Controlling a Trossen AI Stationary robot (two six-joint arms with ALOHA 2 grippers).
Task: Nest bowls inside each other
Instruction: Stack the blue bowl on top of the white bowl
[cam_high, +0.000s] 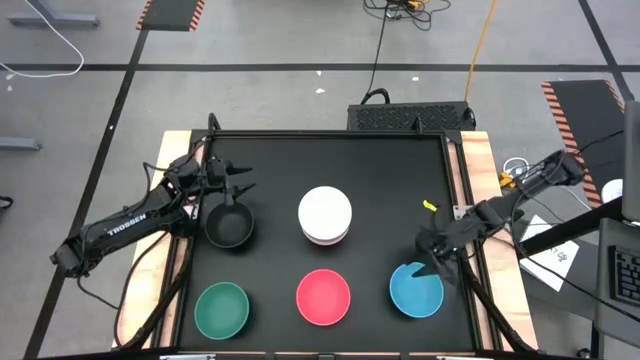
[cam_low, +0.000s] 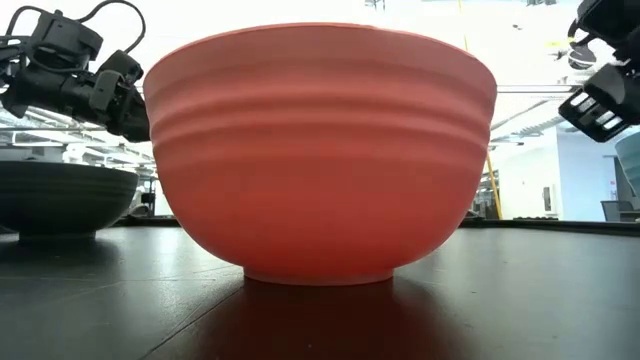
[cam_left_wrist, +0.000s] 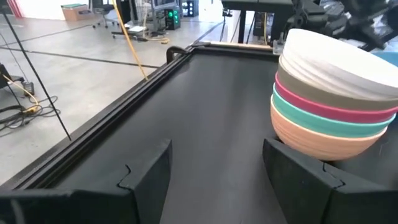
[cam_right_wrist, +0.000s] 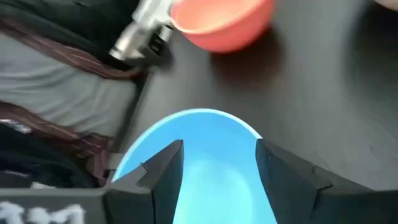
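A nested stack (cam_high: 325, 215) stands mid-table, with white on top, then taupe, magenta, teal and orange (cam_left_wrist: 329, 93). A black bowl (cam_high: 229, 226) sits left of it. Green (cam_high: 222, 309), red (cam_high: 323, 297) and blue (cam_high: 416, 290) bowls line the near edge, each on its base. My left gripper (cam_high: 243, 180) is open, just beyond the black bowl's far rim, and points toward the stack (cam_left_wrist: 217, 180). My right gripper (cam_high: 436, 262) is open above the blue bowl's far right rim. In the right wrist view (cam_right_wrist: 217, 165) both fingers hang over the bowl's blue hollow (cam_right_wrist: 205, 155).
A raised dark frame (cam_high: 330, 134) borders the black tabletop. A small yellow bit (cam_high: 430, 206) lies near the right edge. In the low view the red bowl (cam_low: 320, 150) fills the middle and hides the stack. Bare tabletop lies between the stack and the far edge.
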